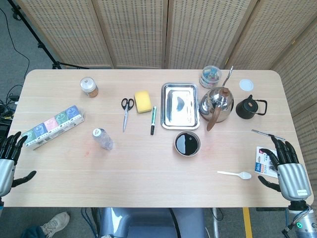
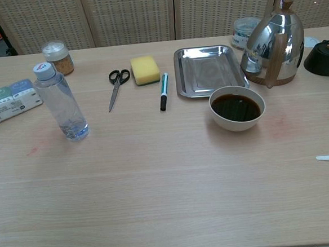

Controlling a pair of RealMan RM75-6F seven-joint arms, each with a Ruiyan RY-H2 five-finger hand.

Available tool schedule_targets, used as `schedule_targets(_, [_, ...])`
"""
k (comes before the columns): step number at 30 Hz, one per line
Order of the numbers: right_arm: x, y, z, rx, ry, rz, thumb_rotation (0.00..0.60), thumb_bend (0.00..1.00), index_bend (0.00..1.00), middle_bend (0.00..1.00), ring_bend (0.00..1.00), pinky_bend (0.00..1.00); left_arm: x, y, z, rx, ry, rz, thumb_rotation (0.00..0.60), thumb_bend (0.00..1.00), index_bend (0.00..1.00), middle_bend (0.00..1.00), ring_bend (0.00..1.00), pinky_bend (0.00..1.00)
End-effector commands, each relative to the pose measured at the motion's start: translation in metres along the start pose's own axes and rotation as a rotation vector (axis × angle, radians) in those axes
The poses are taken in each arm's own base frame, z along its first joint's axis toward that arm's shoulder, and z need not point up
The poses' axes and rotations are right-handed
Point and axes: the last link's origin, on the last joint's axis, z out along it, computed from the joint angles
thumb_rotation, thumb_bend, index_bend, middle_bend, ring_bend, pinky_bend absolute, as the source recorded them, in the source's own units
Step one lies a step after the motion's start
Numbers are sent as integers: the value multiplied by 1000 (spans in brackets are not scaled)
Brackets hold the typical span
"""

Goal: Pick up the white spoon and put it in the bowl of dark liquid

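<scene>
The pickup has not begun: the right hand [image 1: 286,166] rests released, fingers spread, with the small white plastic spoon [image 1: 235,174] just inboard of it on the tabletop [image 1: 148,173], the white bowl of dark liquid [image 1: 187,143] farther in, so it must next reach inward and pinch the handle.

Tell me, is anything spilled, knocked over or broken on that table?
Nothing stands out. The white bowl of dark liquid sits upright with no spill visible, the clear plastic bottle stands upright, and the white plastic spoon lies flat, seemingly intact.

White spoon [image 1: 235,174] flat beside bowl [image 1: 187,143]
</scene>
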Motion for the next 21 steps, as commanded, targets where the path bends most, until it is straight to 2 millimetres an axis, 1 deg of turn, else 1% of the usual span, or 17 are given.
schedule_targets(1, [-2,-2,0,10,-7,-3,600,0,226,0,0,0,0,0,0,1,1,0,600,0,19,0,0,0])
schedule_targets(5, [-9,-5,-1,20,-40,0,600,0,234,0,0,0,1,1,-2,-3,3,-3,600,0,19,0,0,0])
schedule_targets(8, [-18,-10,-1,32,-80,9,600,2,270,0,0,0,2,2,-3,-7,5,-8,600,0,19,0,0,0])
schedule_targets(12, [-35,-19,3,62,-153,8,600,84,330,0,0,0,2,2,-3,-13,-3,-12,600,0,19,0,0,0])
schedule_targets(14, [-45,-24,8,70,-179,4,600,118,359,0,0,0,2,2,-3,-11,-11,-18,600,0,19,0,0,0])
schedule_targets(18, [-62,-29,18,70,-217,-8,600,174,364,0,0,0,9,5,-1,-17,2,-46,600,0,19,0,0,0])
schedule_targets(21, [-69,-30,24,60,-225,-16,600,234,364,0,0,0,15,10,1,-22,10,-73,600,0,19,0,0,0])
